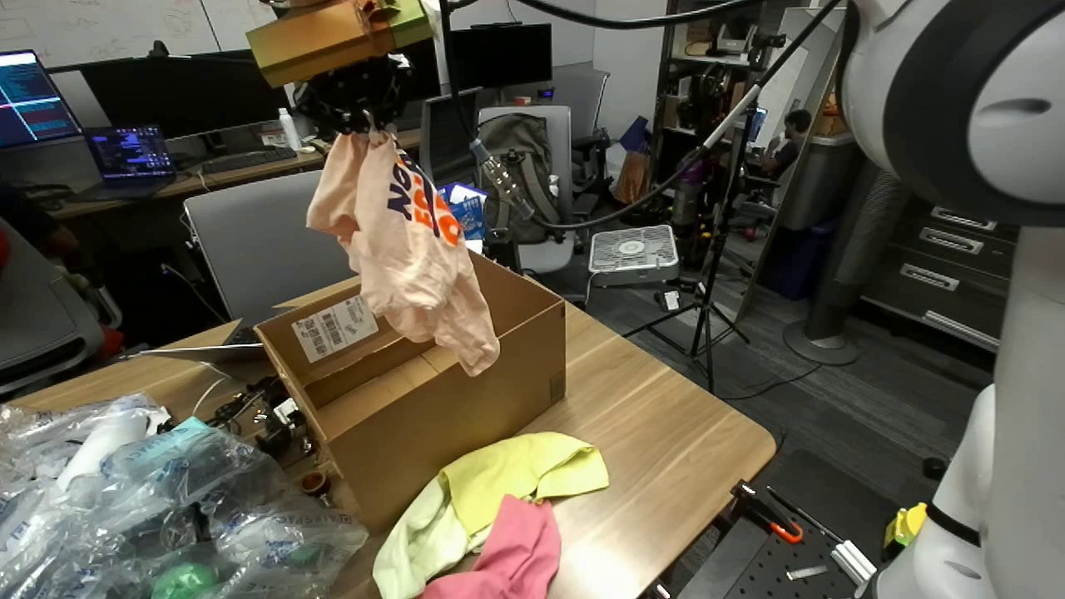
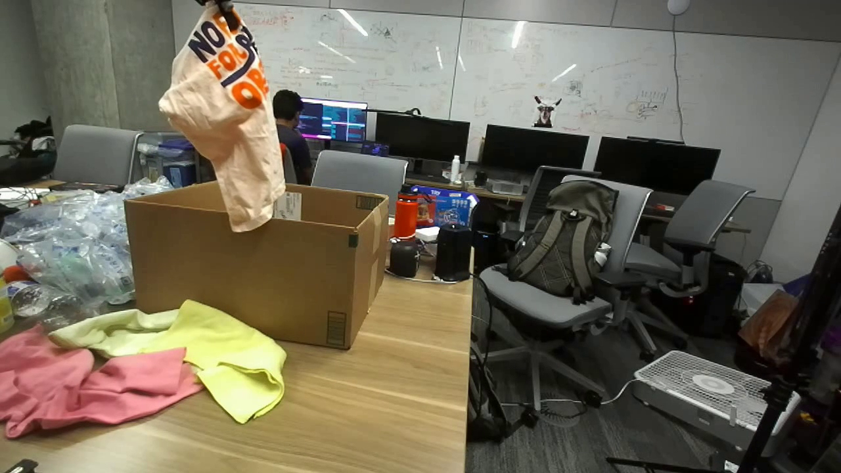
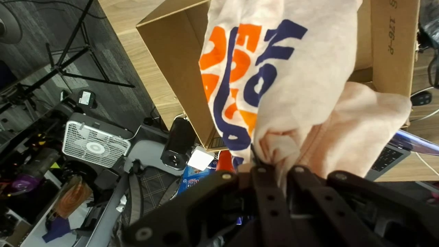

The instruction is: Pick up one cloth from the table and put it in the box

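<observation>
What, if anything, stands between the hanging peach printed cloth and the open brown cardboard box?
Only, perhaps, the near long wall of the box: in both exterior views the cloth hangs partly in front of it.

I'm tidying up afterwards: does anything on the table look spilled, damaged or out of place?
No clear spill or damage shows. The plastic heaped beside the box seems most out of place: crumpled and loose, like discarded packaging.
</observation>
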Robot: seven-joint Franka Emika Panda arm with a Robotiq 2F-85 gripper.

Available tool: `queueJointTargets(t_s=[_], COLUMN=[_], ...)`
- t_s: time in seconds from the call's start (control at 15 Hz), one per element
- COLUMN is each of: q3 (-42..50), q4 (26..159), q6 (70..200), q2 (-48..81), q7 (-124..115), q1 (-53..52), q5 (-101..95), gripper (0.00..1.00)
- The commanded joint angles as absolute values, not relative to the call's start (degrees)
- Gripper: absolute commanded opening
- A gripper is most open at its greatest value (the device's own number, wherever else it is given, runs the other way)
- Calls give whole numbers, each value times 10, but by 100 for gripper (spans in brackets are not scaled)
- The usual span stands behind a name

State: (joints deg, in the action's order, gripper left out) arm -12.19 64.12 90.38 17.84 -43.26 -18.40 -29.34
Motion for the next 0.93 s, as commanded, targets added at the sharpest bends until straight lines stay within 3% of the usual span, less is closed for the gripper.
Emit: queueJointTargets(t_s=[0.0,0.8,0.87], q3=[-119,-116,-85], q4=[597,508,493], q6=[903,891,891], q2=[198,261,269], q7=[-445,-466,-458], q1=[-194,-218,-241], q5=[-316,-358,-347], gripper=[2,2,2])
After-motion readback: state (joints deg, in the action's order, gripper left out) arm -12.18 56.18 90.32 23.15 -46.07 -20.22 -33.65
